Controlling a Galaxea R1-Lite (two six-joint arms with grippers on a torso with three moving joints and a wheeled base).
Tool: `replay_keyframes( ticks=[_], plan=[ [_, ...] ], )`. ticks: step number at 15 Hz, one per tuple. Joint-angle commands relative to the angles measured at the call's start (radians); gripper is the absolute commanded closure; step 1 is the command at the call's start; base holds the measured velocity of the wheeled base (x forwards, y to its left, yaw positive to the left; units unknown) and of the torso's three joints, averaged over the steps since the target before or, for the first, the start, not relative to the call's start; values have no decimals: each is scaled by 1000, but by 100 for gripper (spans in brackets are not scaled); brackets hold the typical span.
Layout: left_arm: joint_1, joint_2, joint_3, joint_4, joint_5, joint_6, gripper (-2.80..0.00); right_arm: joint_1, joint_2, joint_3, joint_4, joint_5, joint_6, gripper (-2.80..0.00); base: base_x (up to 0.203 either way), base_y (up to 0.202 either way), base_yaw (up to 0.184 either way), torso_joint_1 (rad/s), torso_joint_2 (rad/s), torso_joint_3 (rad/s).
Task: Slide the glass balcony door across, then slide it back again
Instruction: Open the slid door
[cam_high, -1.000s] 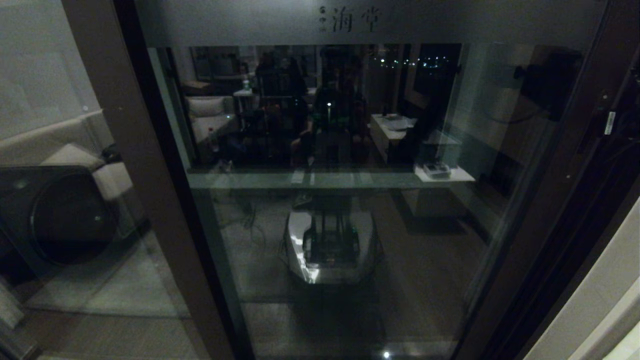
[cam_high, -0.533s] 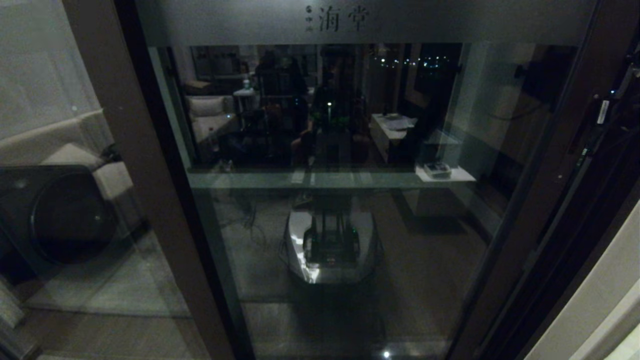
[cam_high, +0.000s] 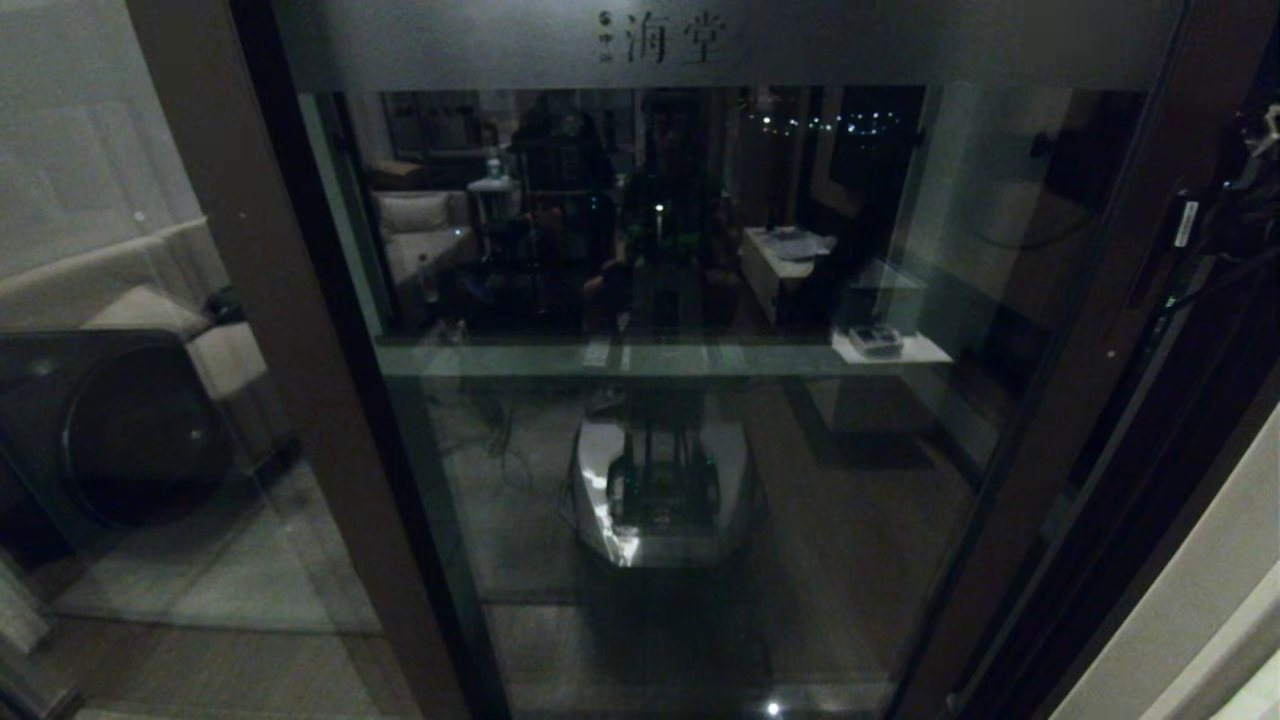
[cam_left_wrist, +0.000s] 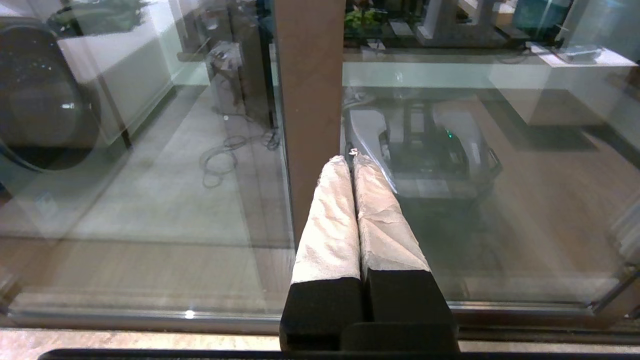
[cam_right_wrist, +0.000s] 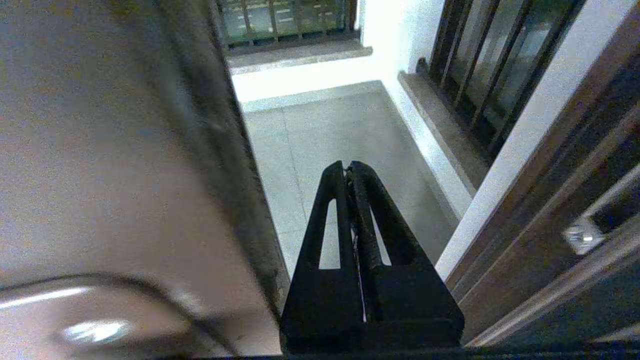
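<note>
While the tall dark-brown-framed glass balcony door (cam_high: 680, 330) fills your head view's centre, the right arm works at far right. Left wrist view: left gripper (cam_left_wrist: 352, 159) shut, parked. Right wrist view: right gripper (cam_right_wrist: 346, 170) closed, empty, in the gap; it could slip off the stile.

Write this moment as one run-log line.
door: glass balcony door sliding leftward | right end effector: shut, in opened gap beside door edge | left end effector: shut, idle
</note>
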Motion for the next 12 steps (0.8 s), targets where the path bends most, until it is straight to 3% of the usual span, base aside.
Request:
replay_keyframes(
  ticks=[1,12],
  plan=[
    [0,0,0,0,0,0,0,9,14,0,-1,1,1,0,0,0,0,0,0,0],
    [0,0,0,0,0,0,0,80,-99,112,-2,9,7,0,0,0,0,0,0,0]
  ],
)
